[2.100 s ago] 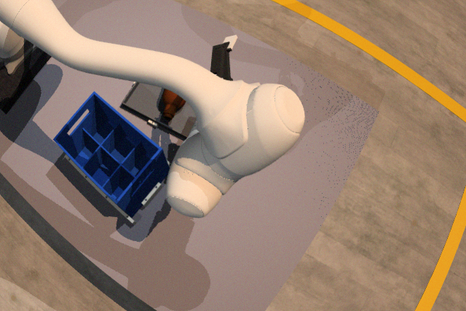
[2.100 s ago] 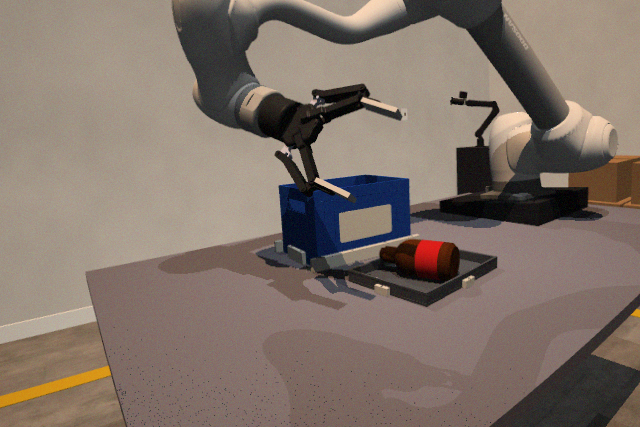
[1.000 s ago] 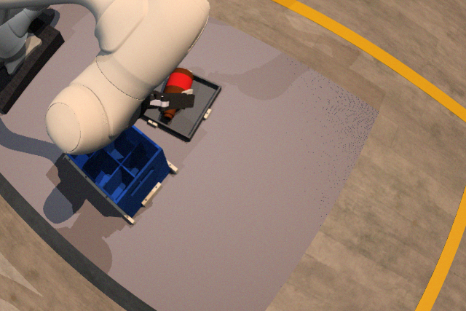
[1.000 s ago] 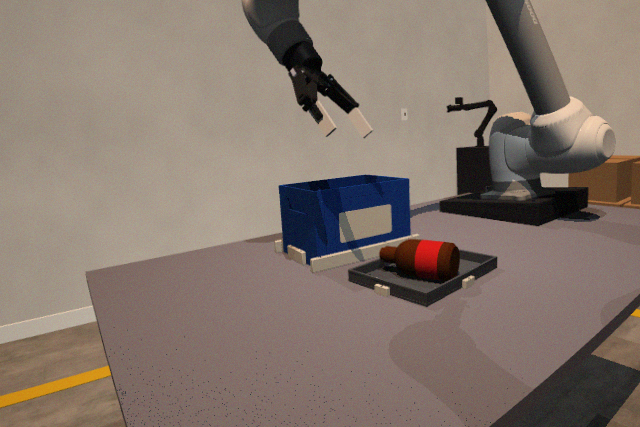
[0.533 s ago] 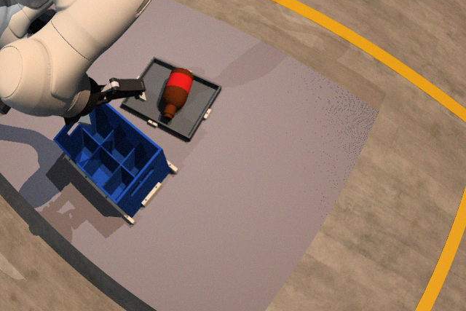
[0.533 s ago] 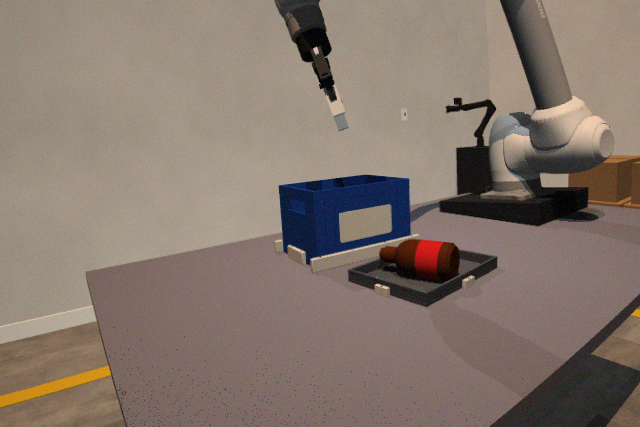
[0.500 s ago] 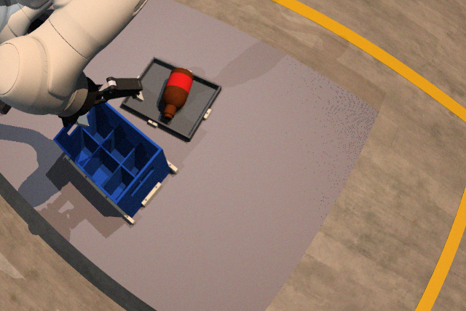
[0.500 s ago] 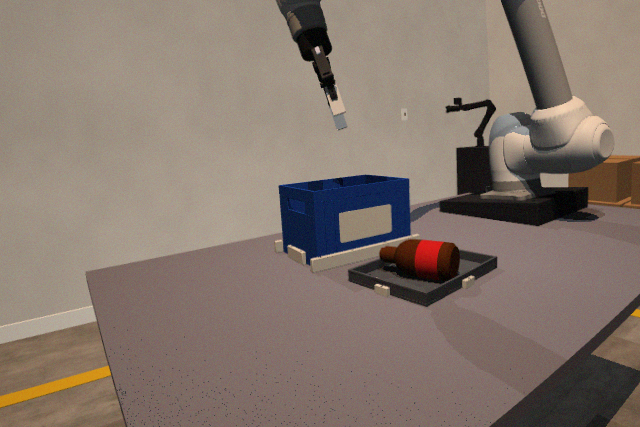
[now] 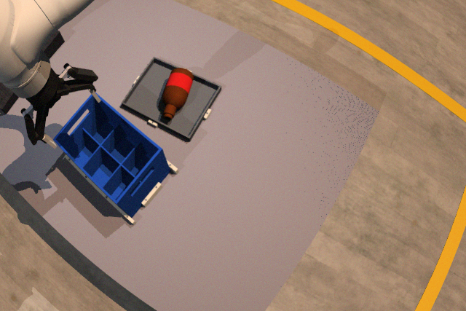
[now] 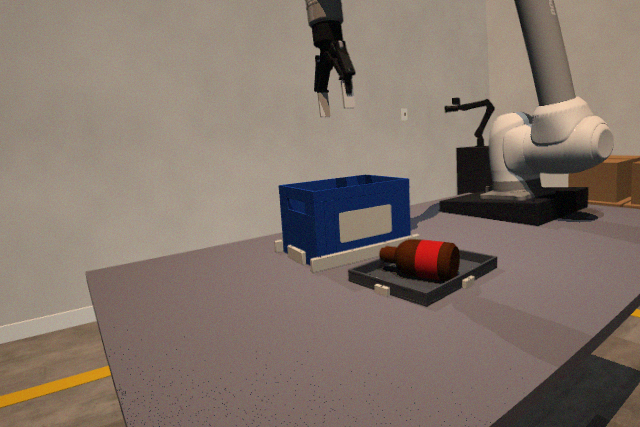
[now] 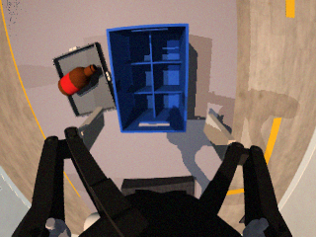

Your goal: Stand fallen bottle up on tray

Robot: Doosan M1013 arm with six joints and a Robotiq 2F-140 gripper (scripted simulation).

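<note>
A brown bottle (image 9: 176, 91) with a red label lies on its side on the dark grey tray, neck pointing toward the tray's near edge. It also shows in the exterior view (image 10: 421, 259) on the tray (image 10: 423, 279), and small in the wrist view (image 11: 75, 81). My gripper (image 9: 71, 117) (image 10: 334, 100) is open and empty. It hangs high above the table, over the far end of the blue crate (image 9: 111, 153), well apart from the bottle. In the wrist view my fingers frame the crate (image 11: 149, 75) far below.
The blue crate (image 10: 345, 215) has several empty compartments and stands beside the tray, with small beige blocks at its foot. The arm's base (image 10: 516, 200) stands on the far end of the table. The table edge runs along the near side.
</note>
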